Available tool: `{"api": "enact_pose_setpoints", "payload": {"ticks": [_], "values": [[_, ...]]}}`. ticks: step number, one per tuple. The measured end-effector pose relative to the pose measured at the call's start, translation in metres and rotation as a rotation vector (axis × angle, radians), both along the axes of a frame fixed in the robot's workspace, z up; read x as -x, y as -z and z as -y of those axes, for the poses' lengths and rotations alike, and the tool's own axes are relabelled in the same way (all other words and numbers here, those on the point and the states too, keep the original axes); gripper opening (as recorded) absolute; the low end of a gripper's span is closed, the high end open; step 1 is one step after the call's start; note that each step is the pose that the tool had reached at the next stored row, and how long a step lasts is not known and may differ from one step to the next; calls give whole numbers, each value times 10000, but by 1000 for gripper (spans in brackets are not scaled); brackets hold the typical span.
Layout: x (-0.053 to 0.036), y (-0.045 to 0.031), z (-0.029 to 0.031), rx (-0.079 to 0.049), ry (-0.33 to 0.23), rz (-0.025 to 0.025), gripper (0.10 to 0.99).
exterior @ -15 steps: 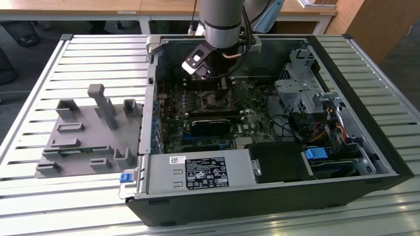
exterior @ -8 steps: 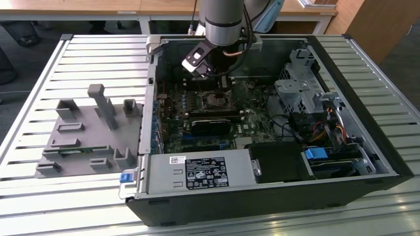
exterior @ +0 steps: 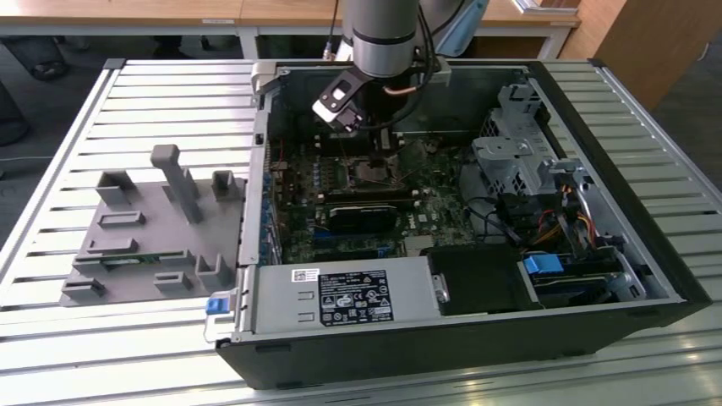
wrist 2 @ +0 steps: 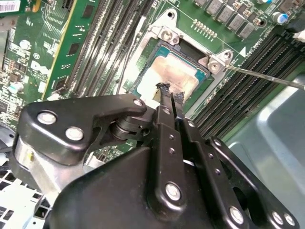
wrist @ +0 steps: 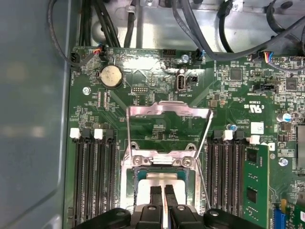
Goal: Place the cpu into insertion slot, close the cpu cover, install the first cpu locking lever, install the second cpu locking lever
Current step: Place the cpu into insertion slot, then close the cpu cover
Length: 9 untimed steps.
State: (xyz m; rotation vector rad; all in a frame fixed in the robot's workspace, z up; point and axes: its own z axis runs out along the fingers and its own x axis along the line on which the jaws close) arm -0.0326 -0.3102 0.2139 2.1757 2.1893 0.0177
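The arm reaches down into the open case [exterior: 451, 347], which lies on the slatted desk [exterior: 68, 338]. Its gripper [exterior: 381, 157] hangs right over the slot [exterior: 376, 174] in the middle of the green board.

In both wrist views the fingers [wrist: 156, 202] are drawn together with only a sliver between them, and nothing is pinched there. Their tips are at the cpu [wrist: 151, 179]; I cannot tell whether they touch it or sit just above.

The cpu [wrist 2: 171, 76] lies flat in the slot [wrist: 127, 186], metal top up and edges square with the rim. Being square, it has no long axis to speak of.

The cover [wrist: 169, 110] is open, swung up on its hinge at the slot's far edge. Its free bar points away from the gripper, toward the coin cell [wrist: 110, 76], and bare board shows through its window.

In the second wrist view a thin lever [wrist 2: 267, 78] seems to run from a corner of the slot out across the memory slots [wrist 2: 238, 81], but only because of the angle. Memory slots [wrist: 90, 181] flank the slot on both sides, their length parallel to its side edges.

A grey fixture [exterior: 147, 228] sits on the desk at the exterior view's left, close beside the case.
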Motion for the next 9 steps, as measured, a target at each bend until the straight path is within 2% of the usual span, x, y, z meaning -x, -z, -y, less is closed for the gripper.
{"api": "enact_pose_setpoints", "payload": {"ticks": [2, 9], "values": [[0, 0, -27, -1, 0, -2, 106], [1, -39, -27, -2, 0, -5, 106]]}}
